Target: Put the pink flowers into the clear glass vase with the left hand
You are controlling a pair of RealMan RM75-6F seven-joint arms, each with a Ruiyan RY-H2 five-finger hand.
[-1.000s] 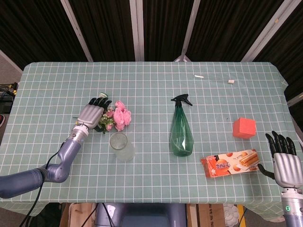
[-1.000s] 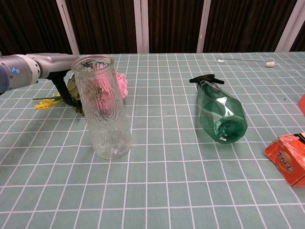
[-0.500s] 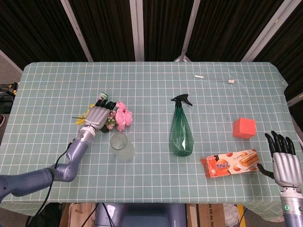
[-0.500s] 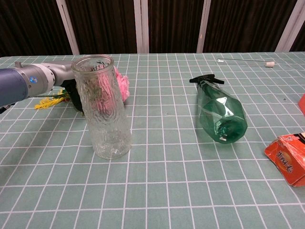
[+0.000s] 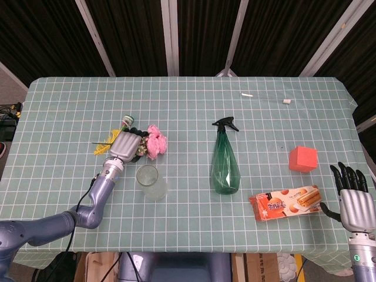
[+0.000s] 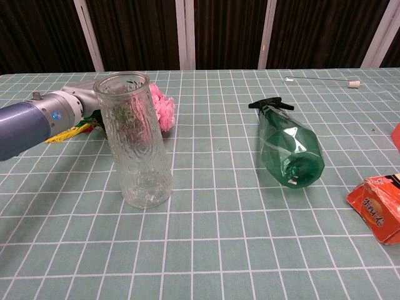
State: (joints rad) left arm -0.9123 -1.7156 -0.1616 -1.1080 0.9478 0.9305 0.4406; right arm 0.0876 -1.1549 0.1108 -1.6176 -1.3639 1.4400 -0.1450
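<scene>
The pink flowers (image 5: 156, 143) lie on the checked tablecloth at the left, their green stem end (image 5: 107, 140) pointing left. My left hand (image 5: 124, 147) lies over the middle of the bunch with its fingers curled round the stems. The clear glass vase (image 5: 150, 182) stands upright just in front of the hand, empty. In the chest view the vase (image 6: 134, 150) partly hides the left hand (image 6: 78, 103) and the flowers (image 6: 164, 107). My right hand (image 5: 354, 200) is at the table's front right corner, fingers straight and apart, holding nothing.
A green spray bottle (image 5: 225, 164) lies mid-table, nozzle pointing away. An orange cube (image 5: 302, 158) and an orange snack pack (image 5: 286, 201) sit front right, close to the right hand. A thin white stick (image 5: 267, 97) lies near the far edge.
My left hand has slid right onto the bunch and curled over the stems. The flowers have shifted slightly away and right, and a separate yellow feathery thing now shows to the hand's left.
</scene>
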